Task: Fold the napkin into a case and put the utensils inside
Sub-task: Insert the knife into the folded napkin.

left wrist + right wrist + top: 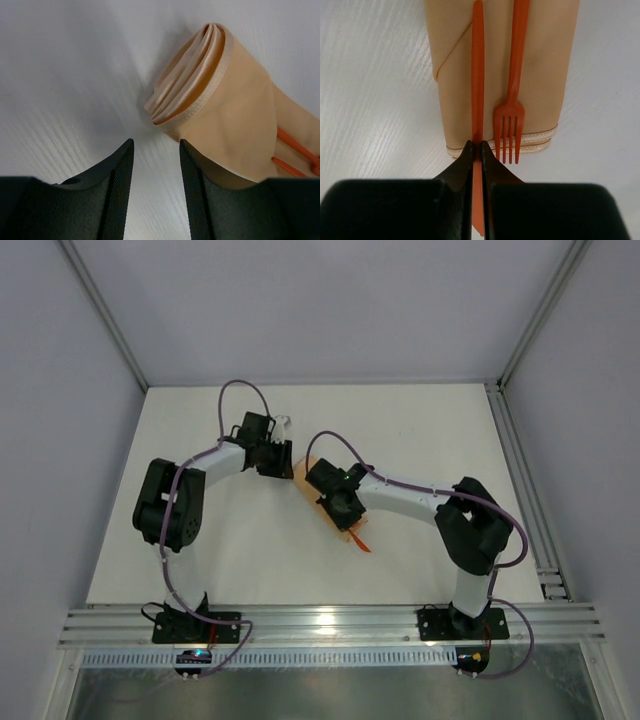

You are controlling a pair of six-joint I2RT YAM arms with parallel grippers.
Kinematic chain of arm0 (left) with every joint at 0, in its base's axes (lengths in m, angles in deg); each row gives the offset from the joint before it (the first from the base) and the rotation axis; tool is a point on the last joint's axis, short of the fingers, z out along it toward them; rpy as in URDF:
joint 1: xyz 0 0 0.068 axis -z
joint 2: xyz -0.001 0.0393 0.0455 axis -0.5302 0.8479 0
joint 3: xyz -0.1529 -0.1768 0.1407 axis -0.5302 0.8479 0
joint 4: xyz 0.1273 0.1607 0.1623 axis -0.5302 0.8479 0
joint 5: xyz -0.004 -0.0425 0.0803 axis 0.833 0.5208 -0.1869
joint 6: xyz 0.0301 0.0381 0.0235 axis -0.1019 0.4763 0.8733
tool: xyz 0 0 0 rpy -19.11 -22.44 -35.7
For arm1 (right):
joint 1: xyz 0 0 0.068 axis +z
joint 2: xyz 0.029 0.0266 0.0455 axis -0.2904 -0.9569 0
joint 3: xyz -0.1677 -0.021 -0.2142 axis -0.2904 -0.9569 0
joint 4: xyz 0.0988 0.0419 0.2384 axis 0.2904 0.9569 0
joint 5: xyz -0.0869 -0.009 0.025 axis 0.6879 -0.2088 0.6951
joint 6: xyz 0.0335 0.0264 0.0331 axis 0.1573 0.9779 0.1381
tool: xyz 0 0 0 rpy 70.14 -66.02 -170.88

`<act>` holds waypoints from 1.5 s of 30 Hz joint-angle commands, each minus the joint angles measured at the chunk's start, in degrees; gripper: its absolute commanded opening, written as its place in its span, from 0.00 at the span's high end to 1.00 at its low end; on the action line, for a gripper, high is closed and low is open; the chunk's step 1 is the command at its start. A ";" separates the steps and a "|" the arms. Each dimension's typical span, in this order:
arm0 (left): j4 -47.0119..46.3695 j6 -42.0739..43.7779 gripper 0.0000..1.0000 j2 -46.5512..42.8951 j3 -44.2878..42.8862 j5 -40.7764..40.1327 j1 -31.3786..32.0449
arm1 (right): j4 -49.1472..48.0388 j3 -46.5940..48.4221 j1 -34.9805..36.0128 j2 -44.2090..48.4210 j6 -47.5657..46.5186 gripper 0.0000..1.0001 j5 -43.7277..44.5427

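Right gripper was pinched tight on the orange knife, its two fingers pressed against the shaft with no gap on either side, and that grip sat just off the near hem of the case. From this gripper the case lay straight ahead, its long axis running directly away in line with the fingers. The held knife ran along that same axis over the cloth, so by my judgement any coming push or pull would have to travel lengthwise, not sideways. Beside it, parallel and just apart, lay the fork, tines toward the gripper and overhanging the hem. A diagonal fold edge crossed the cloth on the left; how far either utensil sat under it could not be told. Left gripper stood parted and empty over the bare table, just short of the case's far, rolled end, touching nothing. Of the two arms, the right was on the knife and plainly the nearer
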 commanded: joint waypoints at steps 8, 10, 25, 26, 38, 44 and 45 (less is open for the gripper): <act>-4.81 0.90 0.60 -0.16 -0.96 0.94 0.90 | 2.35 -2.00 0.08 4.27 1.79 0.97 0.37; -4.89 1.52 0.60 0.37 -0.79 0.67 1.08 | 2.78 -1.39 0.08 3.66 1.52 0.97 0.89; -5.86 2.66 0.66 3.10 -0.96 0.50 1.25 | 7.70 13.46 -0.27 -9.07 -3.40 0.97 0.45; -5.86 2.92 0.67 3.18 -0.96 0.32 1.25 | 8.41 14.78 -0.36 -9.87 -3.49 0.97 -0.33; -5.95 2.75 0.70 3.10 -0.79 1.46 1.25 | 4.11 19.62 -1.86 -14.27 -2.78 0.97 -0.07; -6.21 3.10 0.70 2.74 -0.43 1.81 1.25 | 2.70 20.59 -2.03 -15.33 -2.78 0.97 0.19; -6.30 3.10 0.70 2.74 -0.43 1.90 1.34 | 2.61 21.29 -2.12 -16.03 -2.70 0.97 0.19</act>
